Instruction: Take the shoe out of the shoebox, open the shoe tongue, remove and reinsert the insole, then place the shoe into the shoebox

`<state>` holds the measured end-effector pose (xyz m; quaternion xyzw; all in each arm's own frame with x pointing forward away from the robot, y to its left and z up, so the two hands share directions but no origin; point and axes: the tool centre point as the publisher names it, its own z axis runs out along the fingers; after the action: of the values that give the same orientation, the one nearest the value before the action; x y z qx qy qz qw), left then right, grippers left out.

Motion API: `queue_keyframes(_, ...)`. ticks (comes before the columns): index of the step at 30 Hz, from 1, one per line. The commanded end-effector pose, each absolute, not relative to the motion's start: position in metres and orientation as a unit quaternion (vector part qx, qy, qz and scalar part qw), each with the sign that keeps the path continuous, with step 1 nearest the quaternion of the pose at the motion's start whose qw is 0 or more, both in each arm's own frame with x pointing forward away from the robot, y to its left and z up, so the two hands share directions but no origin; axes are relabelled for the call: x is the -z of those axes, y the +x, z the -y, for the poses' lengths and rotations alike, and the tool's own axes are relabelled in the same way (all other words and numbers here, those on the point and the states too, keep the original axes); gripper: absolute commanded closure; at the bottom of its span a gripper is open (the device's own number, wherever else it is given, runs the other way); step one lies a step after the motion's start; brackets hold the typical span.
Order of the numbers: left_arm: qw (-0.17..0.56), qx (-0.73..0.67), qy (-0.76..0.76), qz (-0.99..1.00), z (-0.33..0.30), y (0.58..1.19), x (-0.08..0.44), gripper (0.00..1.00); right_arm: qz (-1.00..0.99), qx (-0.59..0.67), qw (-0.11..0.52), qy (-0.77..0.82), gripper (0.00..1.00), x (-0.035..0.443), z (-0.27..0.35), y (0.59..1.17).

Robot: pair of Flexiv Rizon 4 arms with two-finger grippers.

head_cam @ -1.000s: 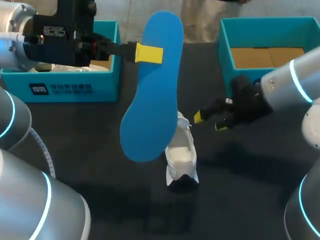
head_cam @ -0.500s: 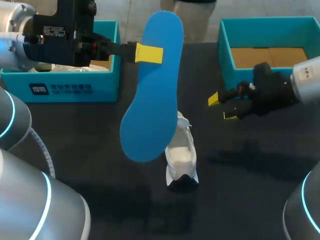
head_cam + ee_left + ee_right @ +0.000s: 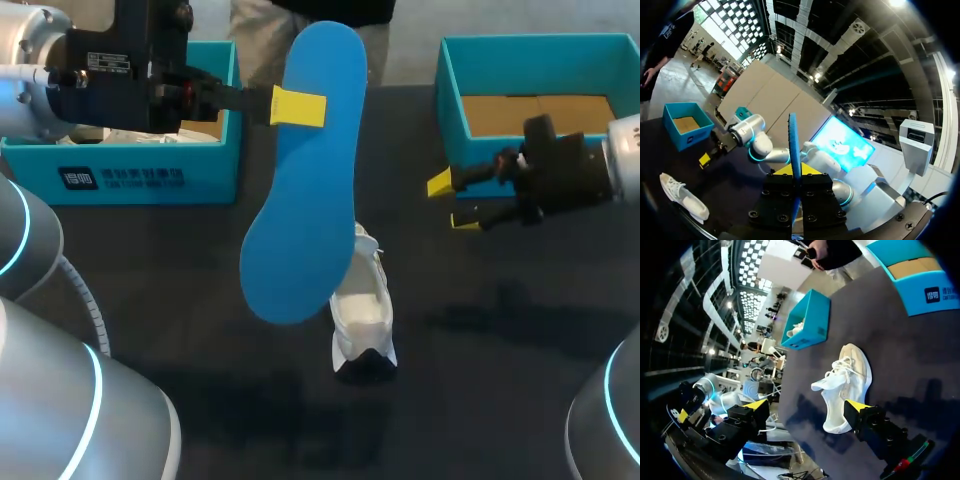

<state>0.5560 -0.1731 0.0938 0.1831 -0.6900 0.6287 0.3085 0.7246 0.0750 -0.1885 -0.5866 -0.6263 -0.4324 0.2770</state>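
Blue insole (image 3: 300,180) is out, clamped in the left claw (image 3: 297,107) above the white shoe (image 3: 362,320) on the tabletop (image 3: 200,300). The right claw (image 3: 450,202) hangs with fingers apart. Reinserting and boxing are left to do.

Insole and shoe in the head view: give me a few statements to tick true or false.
1. The left pincer is shut on the blue insole. True.
2. The blue insole sits inside the white shoe. False: it is held in the air, out of the white shoe.
3. The right pincer is open and empty. True.
4. The white shoe is in a box. False: it lies on the table, outside the left shoebox and the right shoebox.
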Motion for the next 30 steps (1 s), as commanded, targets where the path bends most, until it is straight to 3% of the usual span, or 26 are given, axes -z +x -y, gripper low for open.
queue_keyframes(1,0.309,-0.629,0.183,0.690,0.173,0.556,-0.093,1.00,0.627,0.429,0.276,-0.588,0.00,0.186,-0.076,0.725)
queue_keyframes(6,0.309,-0.629,0.183,0.690,0.173,0.556,-0.093,1.00,0.627,0.429,0.276,-0.588,0.00,0.186,-0.076,0.725)
queue_keyframes(13,0.309,-0.629,0.183,0.690,0.173,0.556,-0.093,1.00,0.590,0.439,0.343,-0.584,0.00,0.185,-0.085,0.727)
queue_keyframes(30,0.309,-0.629,0.183,0.690,0.173,0.556,-0.093,1.00,0.575,0.455,0.367,-0.573,0.00,0.163,-0.099,0.731)
